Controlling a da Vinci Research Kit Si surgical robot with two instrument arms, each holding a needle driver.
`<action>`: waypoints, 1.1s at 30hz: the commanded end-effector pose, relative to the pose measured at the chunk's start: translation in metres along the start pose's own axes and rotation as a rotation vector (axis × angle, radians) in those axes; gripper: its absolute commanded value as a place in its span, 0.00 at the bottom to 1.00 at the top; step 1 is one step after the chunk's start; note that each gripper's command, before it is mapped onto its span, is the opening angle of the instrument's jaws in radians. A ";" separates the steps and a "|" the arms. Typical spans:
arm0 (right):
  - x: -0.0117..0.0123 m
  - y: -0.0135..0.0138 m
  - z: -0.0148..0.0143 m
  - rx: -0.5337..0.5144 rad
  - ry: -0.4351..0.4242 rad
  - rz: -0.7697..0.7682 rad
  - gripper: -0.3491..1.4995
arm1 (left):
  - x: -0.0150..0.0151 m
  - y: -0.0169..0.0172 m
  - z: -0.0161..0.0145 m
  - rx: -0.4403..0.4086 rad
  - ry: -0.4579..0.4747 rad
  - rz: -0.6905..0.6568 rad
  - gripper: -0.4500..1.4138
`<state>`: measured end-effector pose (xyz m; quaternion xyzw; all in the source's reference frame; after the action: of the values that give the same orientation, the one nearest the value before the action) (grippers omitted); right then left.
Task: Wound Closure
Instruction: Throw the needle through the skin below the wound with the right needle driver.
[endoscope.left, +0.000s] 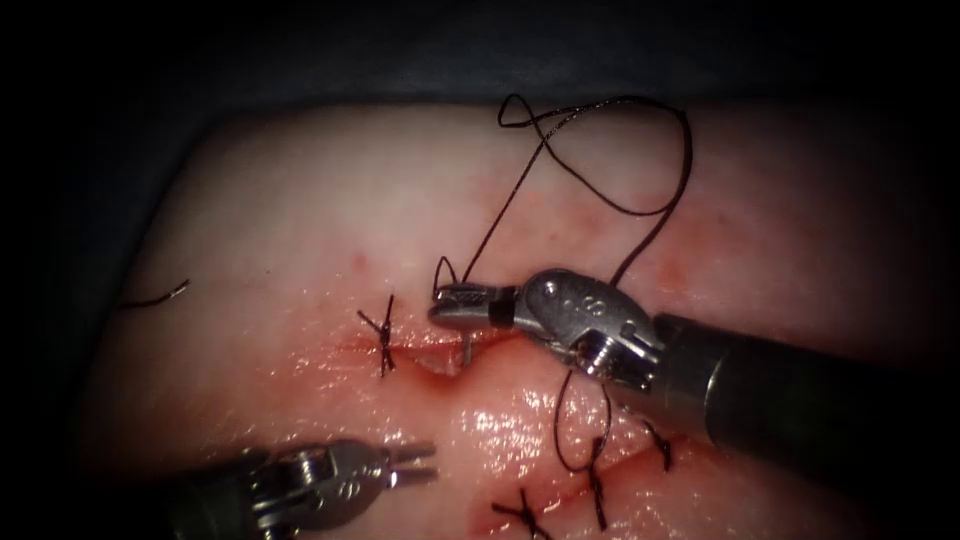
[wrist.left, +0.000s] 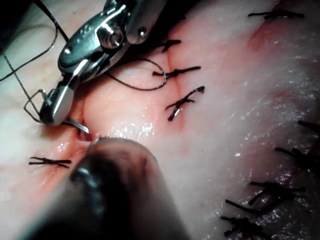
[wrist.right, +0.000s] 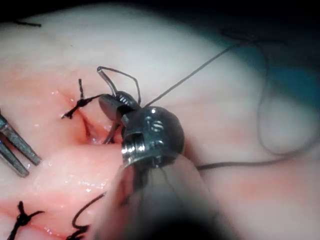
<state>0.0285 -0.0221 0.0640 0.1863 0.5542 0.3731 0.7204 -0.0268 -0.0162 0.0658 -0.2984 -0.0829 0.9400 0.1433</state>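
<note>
Right hand (endoscope.left: 450, 305) grips needle (wrist.left: 75, 124) over cut; left hand (endoscope.left: 415, 465) empty.

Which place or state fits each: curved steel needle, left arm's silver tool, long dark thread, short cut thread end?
1 curved steel needle
2 left arm's silver tool
3 long dark thread
4 short cut thread end

A looped on the pale tissue above the cut
B held by the right tool, dipping into the cut
C alone, far left on the tissue
D jaws open, holding nothing

Pairs: 1-B, 2-D, 3-A, 4-C
</note>
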 end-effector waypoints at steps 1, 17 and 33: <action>0.0004 0.0001 0.0011 0.004 0.000 0.010 0.00 | 0.0005 -0.0004 0.0007 0.002 0.003 0.001 0.17; -0.0014 -0.0012 0.0017 0.056 -0.024 0.169 0.00 | -0.0001 -0.0005 0.0006 -0.001 0.000 0.004 0.16; 0.0002 -0.0013 0.0022 0.114 -0.006 0.384 0.00 | -0.0006 0.0000 0.0013 0.000 -0.003 0.008 0.14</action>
<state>0.0298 -0.0233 0.0636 0.3375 0.5226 0.4782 0.6200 -0.0265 -0.0170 0.0668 -0.2956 -0.0821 0.9414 0.1398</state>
